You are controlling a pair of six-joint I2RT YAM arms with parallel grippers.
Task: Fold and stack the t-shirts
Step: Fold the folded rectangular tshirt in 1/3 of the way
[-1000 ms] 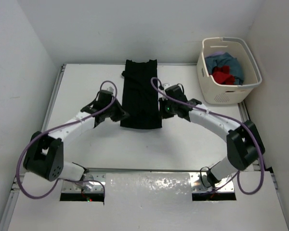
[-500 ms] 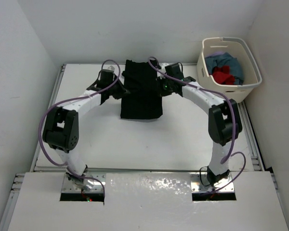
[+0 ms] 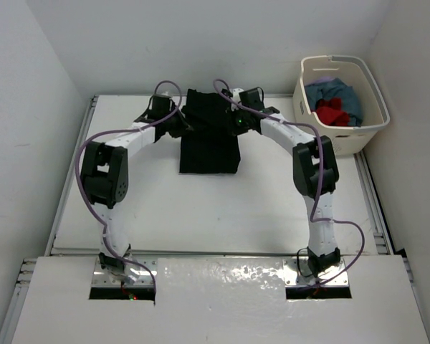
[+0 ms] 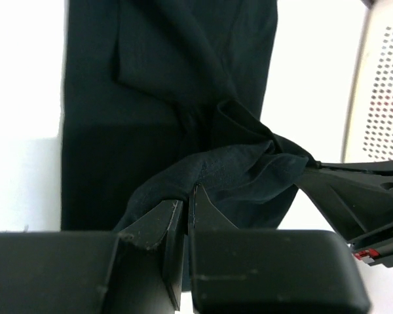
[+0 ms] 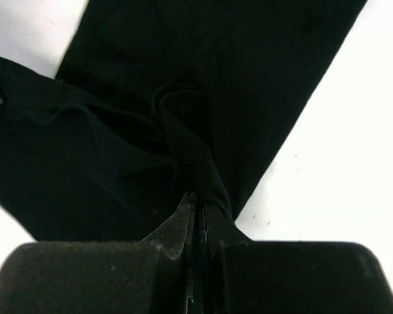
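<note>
A black t-shirt [image 3: 209, 140] lies at the far middle of the white table [image 3: 201, 208], folded into a narrow strip and doubled over on itself. My left gripper [image 3: 183, 123] is shut on its near edge at the left side, and the pinched cloth shows in the left wrist view [image 4: 216, 163]. My right gripper [image 3: 234, 123] is shut on the same edge at the right side; the right wrist view shows the cloth [image 5: 183, 131] bunched above the closed fingertips. Both grippers hold the edge over the shirt's far half.
A white laundry basket [image 3: 306, 102] stands at the far right with blue and red garments [image 3: 335, 106] inside. Its perforated wall shows in the left wrist view [image 4: 380, 85]. White walls close the table at the back and both sides.
Both grippers have carried the shirt's near edge away from me toward the far end, folding the strip in half. The visible shirt is now shorter.
</note>
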